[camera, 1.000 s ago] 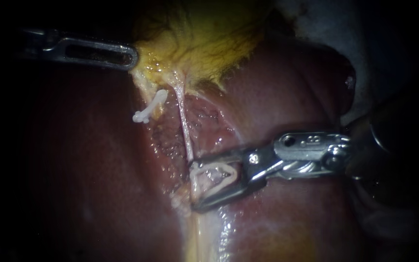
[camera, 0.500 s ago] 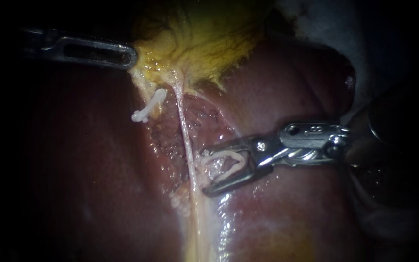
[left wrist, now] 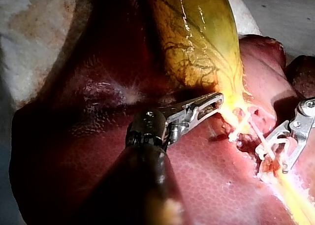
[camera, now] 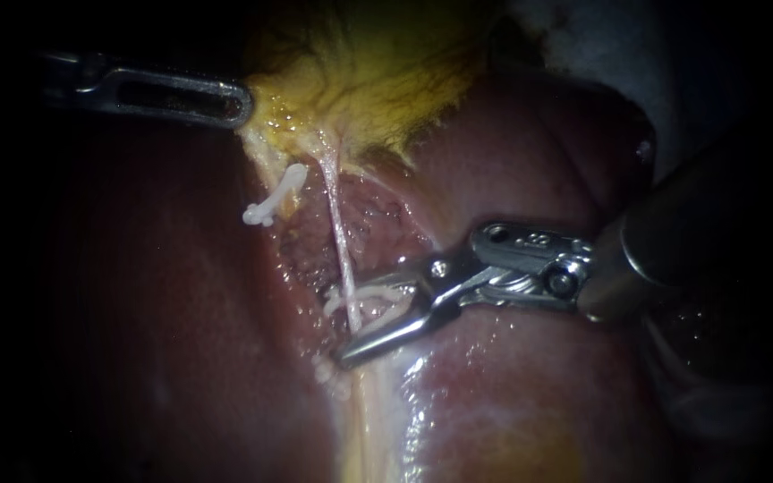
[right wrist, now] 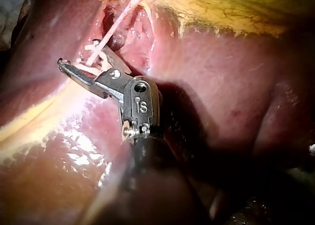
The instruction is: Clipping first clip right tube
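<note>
Nearest you, the liver (camera: 181,340) fills the foreground, dark red and wet, with a pale yellowish band (camera: 364,429) running up its surface toward the middle.

Just above that band, your right tool (camera: 357,322) comes in from the right. Its shaft lies low over the liver and its jaws point left. The jaws are drawn partly together and pinch a white clip (camera: 378,295) between them. The clip is not closed flat, and its two legs straddle the right tube (camera: 337,233). This thin, pale tube runs taut from the band up to the yellow tissue and crosses the clip near the jaw tips. The right wrist view shows the same: the tube passes between the clip's legs, with a jaw on either side.

Farther up and to the left of the tube, apart from it, a second clip (camera: 275,199) sits closed on the pale tissue edge.

Farthest back, your left tool (camera: 243,103) comes in from the left. Its jaws are pressed together on the yellow edge of the gallbladder (camera: 378,80), which rises behind into shadow.
</note>
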Available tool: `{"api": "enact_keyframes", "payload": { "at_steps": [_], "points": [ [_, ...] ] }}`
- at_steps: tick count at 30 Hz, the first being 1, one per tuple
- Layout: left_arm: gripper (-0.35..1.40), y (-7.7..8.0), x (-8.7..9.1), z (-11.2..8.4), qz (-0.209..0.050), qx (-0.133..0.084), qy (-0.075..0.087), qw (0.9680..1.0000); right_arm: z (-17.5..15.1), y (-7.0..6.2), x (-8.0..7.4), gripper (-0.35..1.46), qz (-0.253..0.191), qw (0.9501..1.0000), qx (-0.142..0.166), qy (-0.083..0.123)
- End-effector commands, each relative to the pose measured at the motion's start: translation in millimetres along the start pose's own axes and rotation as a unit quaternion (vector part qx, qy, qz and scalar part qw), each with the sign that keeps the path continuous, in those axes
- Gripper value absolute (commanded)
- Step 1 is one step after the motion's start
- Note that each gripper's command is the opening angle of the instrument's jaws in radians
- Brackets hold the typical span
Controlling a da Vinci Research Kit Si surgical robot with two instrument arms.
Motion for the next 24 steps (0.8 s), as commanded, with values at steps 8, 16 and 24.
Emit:
{"api": "enact_keyframes", "payload": {
  "at_steps": [8,16,24],
  "points": [
    [-0.35,0.0,0.0,0.0,0.0,0.0,0.0,1.0,1.0,-1.4,0.0,0.48,-0.003,0.9991,0.042,0.002],
    [-0.35,0.0,0.0,0.0,0.0,0.0,0.0,1.0,1.0,-1.4,0.1,0.24,-0.006,0.999,0.043,0.003],
    [-0.35,0.0,0.0,0.0,0.0,0.0,0.0,1.0,0.9,-1.4,0.1,-0.2,0.006,0.9992,0.04,0.004]
  ]
}}
